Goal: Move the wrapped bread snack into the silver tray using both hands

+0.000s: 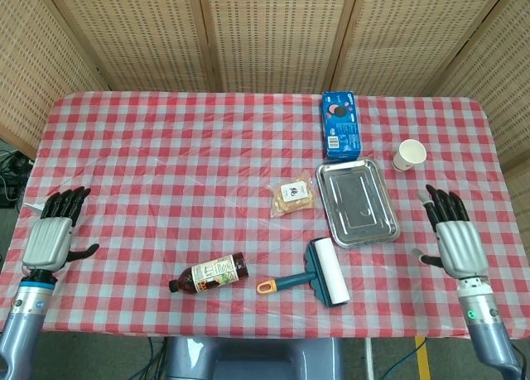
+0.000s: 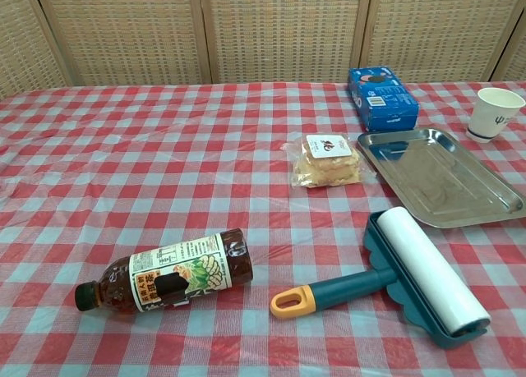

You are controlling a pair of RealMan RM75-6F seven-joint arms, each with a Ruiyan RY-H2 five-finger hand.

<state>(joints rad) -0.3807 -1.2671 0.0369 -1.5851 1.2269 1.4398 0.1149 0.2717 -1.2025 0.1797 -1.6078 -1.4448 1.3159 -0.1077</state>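
Left hand (image 1: 50, 241) open-fingered | right hand (image 1: 453, 241) likewise | bread snack (image 1: 294, 194) between, untouched

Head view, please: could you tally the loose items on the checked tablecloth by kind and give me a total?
Wrapped bread snack: 1
Silver tray: 1
Blue biscuit box: 1
Paper cup: 1
Lint roller: 1
Dark bottle: 1
Total: 6

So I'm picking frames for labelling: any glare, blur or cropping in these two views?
Head view: sharp and evenly lit, soft reflections on the silver tray, both hands visible, the left hand and the right hand. Chest view: also sharp, mild sheen on the plastic tablecloth, neither hand in frame.
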